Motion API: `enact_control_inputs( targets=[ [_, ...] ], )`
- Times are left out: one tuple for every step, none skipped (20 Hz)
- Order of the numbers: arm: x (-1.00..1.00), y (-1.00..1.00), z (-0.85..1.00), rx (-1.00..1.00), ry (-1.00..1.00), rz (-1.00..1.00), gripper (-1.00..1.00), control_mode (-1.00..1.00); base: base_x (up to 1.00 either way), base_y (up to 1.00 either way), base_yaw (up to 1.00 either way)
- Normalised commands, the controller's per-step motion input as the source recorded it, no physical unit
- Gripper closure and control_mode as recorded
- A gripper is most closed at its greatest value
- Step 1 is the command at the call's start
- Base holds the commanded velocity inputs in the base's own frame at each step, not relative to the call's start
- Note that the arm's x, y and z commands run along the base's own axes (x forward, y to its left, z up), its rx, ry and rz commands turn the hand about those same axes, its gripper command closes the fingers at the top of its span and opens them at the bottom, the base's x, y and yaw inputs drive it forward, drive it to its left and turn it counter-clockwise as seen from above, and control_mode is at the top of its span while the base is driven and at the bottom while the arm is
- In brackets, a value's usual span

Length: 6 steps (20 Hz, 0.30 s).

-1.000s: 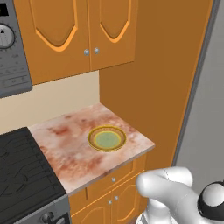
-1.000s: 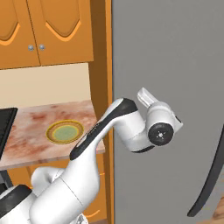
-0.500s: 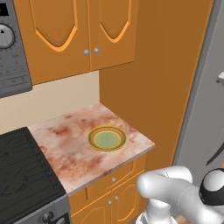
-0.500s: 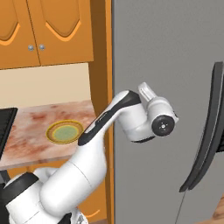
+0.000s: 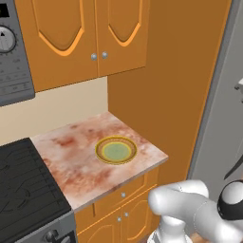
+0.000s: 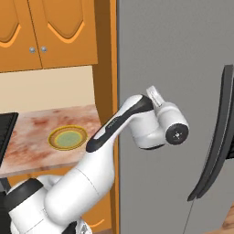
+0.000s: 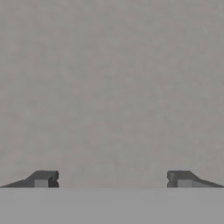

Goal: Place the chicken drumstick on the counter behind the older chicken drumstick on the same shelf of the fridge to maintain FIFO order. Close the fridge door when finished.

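The tool [image 7: 112,179] is wide and holds nothing, facing the grey fridge door [image 6: 173,55]. One yellow-rimmed plate [image 5: 116,150] lies on the surface [image 5: 71,156].

We see even, soft rendered light across both base views, bright enough that nothing falls into darkness. The counter [image 5: 85,161] carries no hard shadows; the yellow-rimmed plate [image 5: 116,150] casts almost none. The orange upper cabinets [image 5: 85,33] look flat and saturated, with faint shading only in their carved grooves. The white arm [image 6: 91,183] shows smooth gradients and a mild sheen, no glare. The fridge door [image 6: 173,55] reads as uniform grey with fine speckled grain, which in the hand view looks soft and featureless. We notice slight softness and blocky edges throughout, no lens distortion at the borders.
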Motion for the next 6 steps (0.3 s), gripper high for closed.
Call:
enact_control_inputs(
  targets=[
    [0.44, 0.33, -0.23, 0.08, 0.00, 0.03, -1.00, -1.00, 0.00, 0.00, 0.00],
    [0.45, 0.34, -0.21, 0.08, 0.00, 0.03, -1.00, -1.00, 0.00, 0.00, 0.00],
    [0.44, 0.33, -0.24, 0.08, 0.00, 0.03, -1.00, -1.00, 0.00, 0.00, 0.00],
    [0.44, 0.32, -0.23, 0.08, 0.00, 0.03, -1.00, -1.00, 0.00, 0.00, 0.00],
    [0.43, 0.28, -0.24, 0.08, 0.00, 0.03, -1.00, -1.00, 0.00, 0.00, 0.00],
    [0.41, 0.30, -0.24, 0.08, 0.00, 0.04, -1.00, -1.00, 0.00, 0.00, 0.00]
  ],
)
